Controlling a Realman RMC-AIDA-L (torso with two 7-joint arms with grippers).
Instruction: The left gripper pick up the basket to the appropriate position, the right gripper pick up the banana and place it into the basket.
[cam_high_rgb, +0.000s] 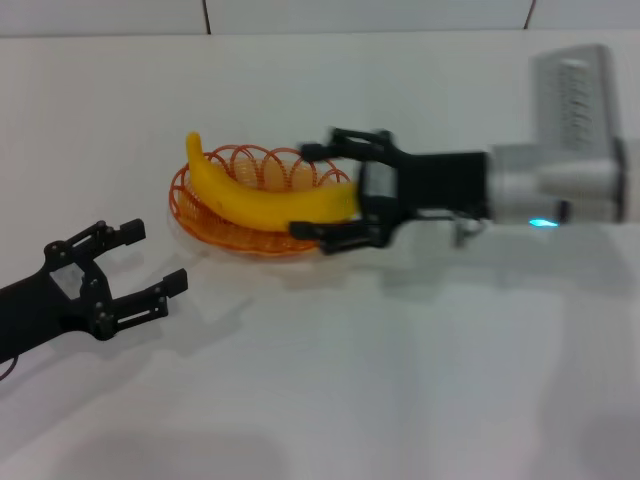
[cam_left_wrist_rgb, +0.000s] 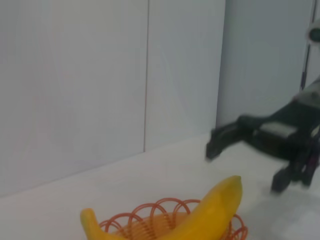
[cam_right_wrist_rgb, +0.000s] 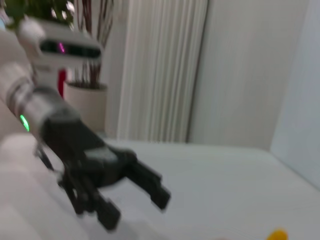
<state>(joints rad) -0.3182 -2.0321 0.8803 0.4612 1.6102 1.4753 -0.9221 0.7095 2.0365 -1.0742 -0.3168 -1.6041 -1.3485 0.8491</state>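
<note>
The banana (cam_high_rgb: 262, 194) lies across the orange wire basket (cam_high_rgb: 190, 222) on the white table (cam_high_rgb: 400, 380), its ends overhanging the looped rim. My right gripper (cam_high_rgb: 322, 190) sits at the banana's near end with jaws spread wide, straddling but not pinching it, which I judge to be a release. My left gripper (cam_high_rgb: 150, 262) rests apart from the basket, jaws spread, holding nothing.

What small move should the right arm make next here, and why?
Probably pull the right gripper straight back toward the robot's right. The banana already lies across the basket and the fingers look spread on either side of its end. The left gripper sits open, apart from the basket.
</note>
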